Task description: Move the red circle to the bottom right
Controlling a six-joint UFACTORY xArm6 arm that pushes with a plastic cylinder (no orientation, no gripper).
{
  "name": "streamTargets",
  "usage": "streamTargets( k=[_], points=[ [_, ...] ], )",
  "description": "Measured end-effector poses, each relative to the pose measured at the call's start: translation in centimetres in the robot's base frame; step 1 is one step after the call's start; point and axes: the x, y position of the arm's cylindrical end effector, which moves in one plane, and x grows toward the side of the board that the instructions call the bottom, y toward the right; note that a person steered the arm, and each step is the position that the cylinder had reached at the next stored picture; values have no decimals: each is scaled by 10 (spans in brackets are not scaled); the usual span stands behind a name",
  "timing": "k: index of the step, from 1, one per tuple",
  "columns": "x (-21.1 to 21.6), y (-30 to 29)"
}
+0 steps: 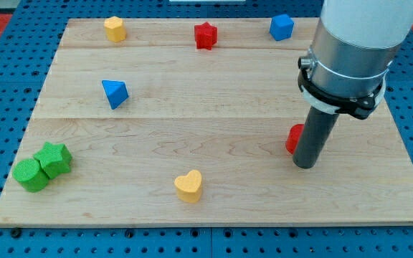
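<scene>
My tip (305,165) rests on the wooden board (214,201) with the red circle (293,138) touching or all but touching the rod on its view-left side, slightly toward the view's top from the tip; there is no claw on this arm (only a plain rod, so nothing opens, closes or holds). The bottom right corner lies to the view's right and below the tip, so I judge the rod now sits on the wrong side for a push: it should circle round the view's top of the block to its upper left, then press steadily along the diagonal toward that corner, keeping the contact centred, since a round block will likely roll off a glancing push. The stretch beyond the tip toward the corner looks free of blocks. Well off to the tip's view-left sit the yellow heart (188,185), the blue triangle (115,93) and two green blocks (41,166) touching each other; up toward the view's top are a red star (205,35), a yellow block (115,29) and a blue block (281,27). Most of the red circle is hidden behind the rod, so its shape rests on the task's word, and actual contact cannot be confirmed.
</scene>
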Motion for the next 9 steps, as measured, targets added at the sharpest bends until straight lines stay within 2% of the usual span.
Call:
streamTargets(
  k=[2,3,4,5,7,8,9],
  points=[
    [4,26],
    [0,62],
    [-41,62],
    [-73,32],
    [-40,10],
    [-61,-48],
    [-33,-37]
  ],
)
